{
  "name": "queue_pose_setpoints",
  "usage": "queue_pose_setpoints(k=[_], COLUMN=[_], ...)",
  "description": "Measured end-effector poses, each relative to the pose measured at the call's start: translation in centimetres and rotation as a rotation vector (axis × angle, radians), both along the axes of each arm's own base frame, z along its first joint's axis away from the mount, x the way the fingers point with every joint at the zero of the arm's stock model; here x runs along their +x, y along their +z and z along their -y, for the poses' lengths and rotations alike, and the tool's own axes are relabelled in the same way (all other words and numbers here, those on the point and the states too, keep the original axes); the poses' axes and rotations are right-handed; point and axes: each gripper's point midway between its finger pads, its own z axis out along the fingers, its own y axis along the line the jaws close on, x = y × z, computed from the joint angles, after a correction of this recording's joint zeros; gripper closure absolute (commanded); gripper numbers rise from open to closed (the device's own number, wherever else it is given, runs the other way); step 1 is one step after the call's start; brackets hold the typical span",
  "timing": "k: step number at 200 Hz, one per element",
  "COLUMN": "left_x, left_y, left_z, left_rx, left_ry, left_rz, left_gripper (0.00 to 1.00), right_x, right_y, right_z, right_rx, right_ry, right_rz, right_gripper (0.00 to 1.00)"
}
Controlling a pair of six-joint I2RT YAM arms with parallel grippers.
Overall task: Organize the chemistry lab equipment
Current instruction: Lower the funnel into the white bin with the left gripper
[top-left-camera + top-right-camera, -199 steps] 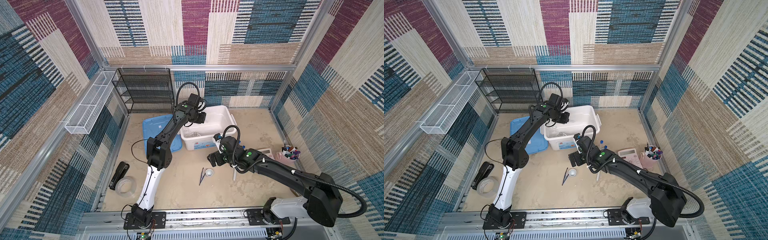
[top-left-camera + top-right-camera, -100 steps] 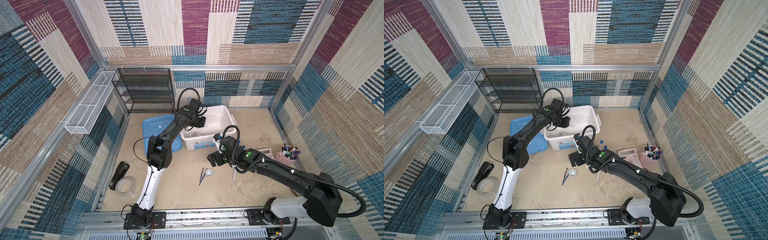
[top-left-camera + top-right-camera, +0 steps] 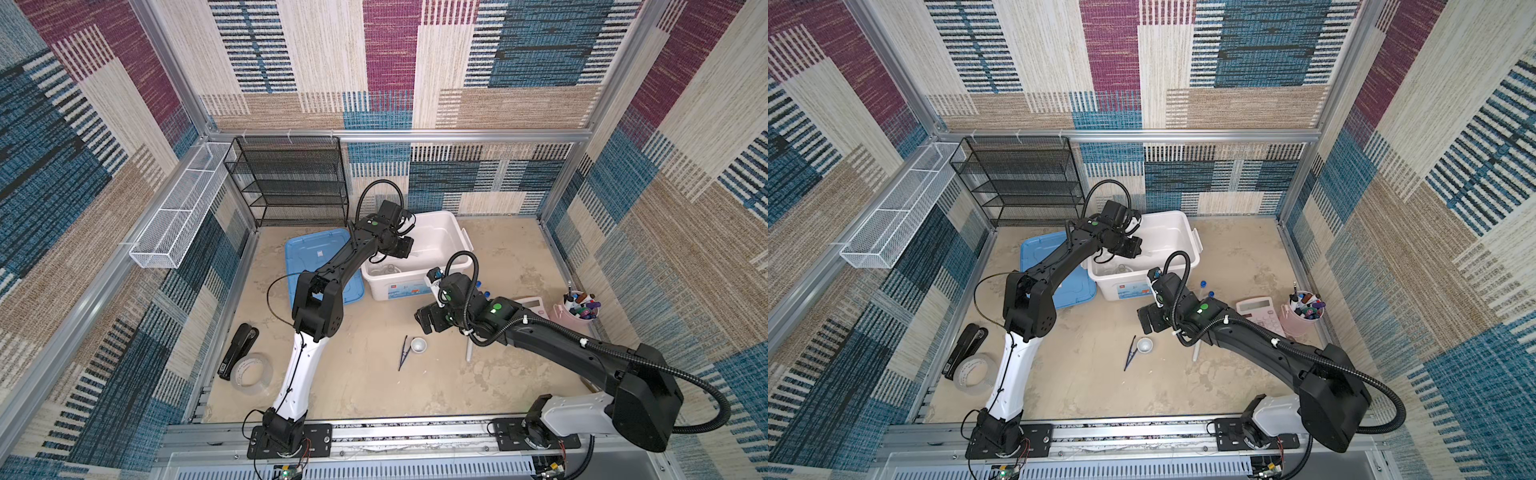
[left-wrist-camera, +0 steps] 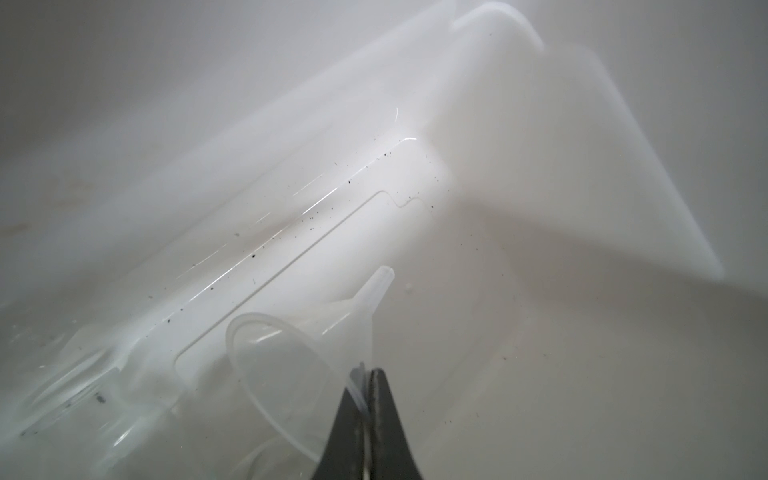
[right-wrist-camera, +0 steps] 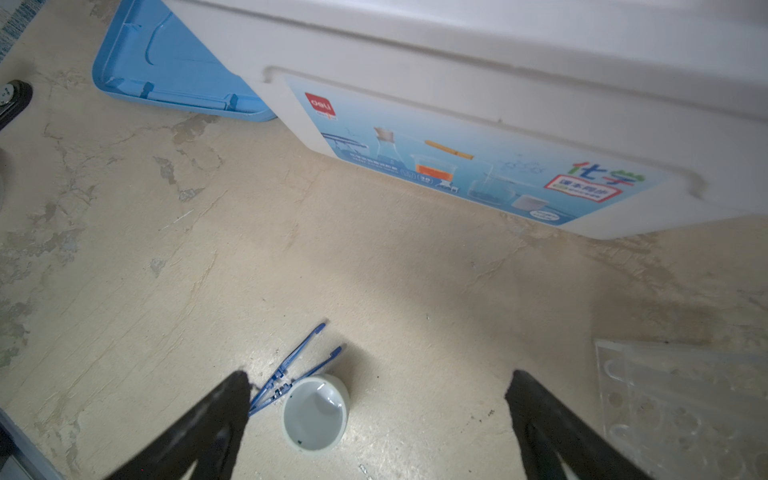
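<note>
Nearest you, by the left arm's base, a black stapler (image 3: 237,351) lies just beside a roll of clear tape (image 3: 251,371). Farther in, mid-floor, the dark blue tweezers (image 3: 403,352) lie just beside the small white mortar (image 3: 418,344), which stands upright with only a dark speck in its bowl. Your right gripper (image 5: 378,376) hangs over that pair with its jaws spread wide and nothing in them. The pestle (image 3: 469,352) lies on the floor partly under that arm. The clear plastic rack (image 5: 681,407) rests on the floor near the gripper and shows only in the right wrist view. Two blue caps of the test tubes (image 3: 1203,283) poke out past the arm, but you cannot see how the tubes sit. To the right lie a pink calculator (image 3: 1258,311) and a pink cup (image 3: 575,311) full of markers (image 3: 582,299). Beyond stands the open white bin (image 3: 457,232), with its blue lid (image 3: 316,253) flat on the floor against its left side. Your left gripper (image 4: 365,374) is down inside the bin, closed tight on the rim of the translucent funnel (image 4: 291,357), whose spout points away from the fingers. Clear glassware (image 4: 79,386) sits in the bin near it; whether it is the flask or the beaker you cannot tell. The bin's near wall carries a blue label (image 5: 457,162) with a red square logo reading "deli", pictures of a flask and a beaker of orange liquid, and large coloured characters 化学; the smaller writing is unreadable. Farthest back stand a black mesh shelf (image 3: 291,183) and a white wire basket (image 3: 178,216) on the left wall.
</note>
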Motion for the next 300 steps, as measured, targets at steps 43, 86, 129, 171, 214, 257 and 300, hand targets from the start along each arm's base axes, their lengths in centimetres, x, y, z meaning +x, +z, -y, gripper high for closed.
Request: queue_pose_setpoints(k=[43,86,129,171,214,257,300], left_x=[0.1,0.9,1.0,0.6,0.3,0.3,0.1], left_y=[-0.6,-1.8,-2.4,-3.4,-3.8,-3.8,-4.1], left_z=[0.0,-1.0,-1.4,-2.0,-2.2,-2.2,-2.3], left_rx=[-0.001,0.009,0.022,0.064,0.072,0.073,0.077], left_ry=[-0.034,-0.017,-0.015,-0.020,-0.019,-0.019,-0.019], left_rz=[0.000,-0.014,-0.025,-0.040,-0.054,-0.056,-0.063], left_gripper=[1.00,1.00,1.00,1.00,1.00,1.00,1.00], right_x=[0.2,0.2,0.2,0.1,-0.3,-0.5,-0.6], right_y=[0.3,0.3,0.1,-0.5,-0.8,-0.9,-0.9], right_z=[0.0,0.2,0.4,0.4,0.6,0.8,0.9], right_rx=[-0.002,-0.008,-0.009,-0.019,-0.015,-0.013,-0.014], right_ry=[-0.006,-0.019,-0.026,-0.025,-0.028,-0.032,-0.032], right_rz=[0.007,0.006,0.001,-0.011,-0.023,-0.025,-0.026], right_gripper=[0.01,0.01,0.02,0.02,0.02,0.02,0.02])
